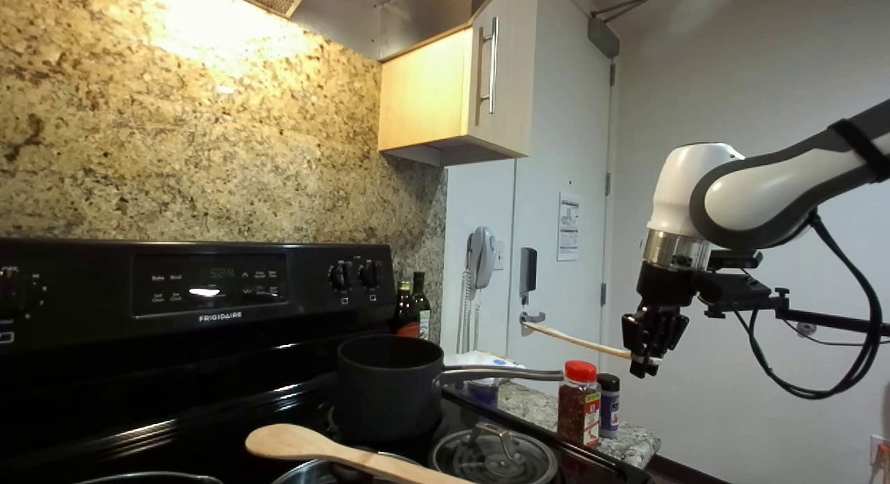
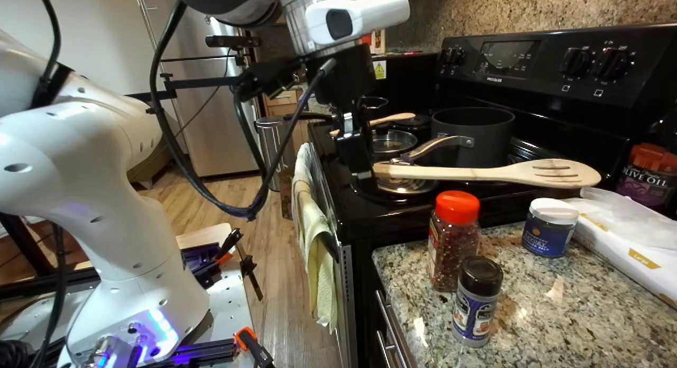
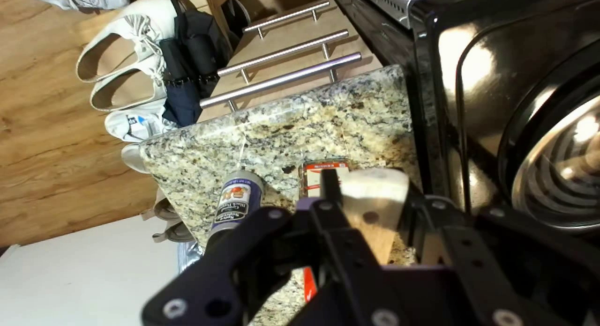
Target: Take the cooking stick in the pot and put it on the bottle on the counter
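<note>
Claw (image 1: 645, 362): clenching slotted wooden spatula (image 2: 486, 173) by its handle end, holding it aloft above granite counter (image 2: 582, 325) | Red-capped spice bottle (image 2: 454, 241): standing upright on counter, just beside black-capped pepper bottle (image 2: 475, 307)

The granite counter (image 2: 571, 325) carries the red-capped bottle (image 2: 454, 244), a black-topped shaker (image 2: 476, 304), a white-lidded jar (image 2: 549, 233) and a white box (image 2: 616, 249).
</note>
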Motion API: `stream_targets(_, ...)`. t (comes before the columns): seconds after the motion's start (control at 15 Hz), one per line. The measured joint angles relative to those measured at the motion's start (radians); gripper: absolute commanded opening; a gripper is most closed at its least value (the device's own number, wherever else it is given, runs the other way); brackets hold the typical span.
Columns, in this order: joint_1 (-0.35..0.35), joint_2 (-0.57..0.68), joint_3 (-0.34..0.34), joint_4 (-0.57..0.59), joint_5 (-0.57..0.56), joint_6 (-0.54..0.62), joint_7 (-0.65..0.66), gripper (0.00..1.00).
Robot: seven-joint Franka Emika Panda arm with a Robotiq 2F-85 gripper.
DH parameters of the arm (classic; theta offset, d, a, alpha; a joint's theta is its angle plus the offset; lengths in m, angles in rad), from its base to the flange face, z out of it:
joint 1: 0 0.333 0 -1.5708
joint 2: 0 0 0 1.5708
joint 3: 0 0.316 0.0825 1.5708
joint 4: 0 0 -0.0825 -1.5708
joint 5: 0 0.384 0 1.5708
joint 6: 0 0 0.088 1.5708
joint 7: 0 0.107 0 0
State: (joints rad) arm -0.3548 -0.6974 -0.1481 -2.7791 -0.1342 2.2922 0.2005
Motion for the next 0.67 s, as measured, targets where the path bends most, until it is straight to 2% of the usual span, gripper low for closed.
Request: stream_targets(0.67,0.004,0.063,0.041,-0.004,0.000,-0.013,0.000,0.07)
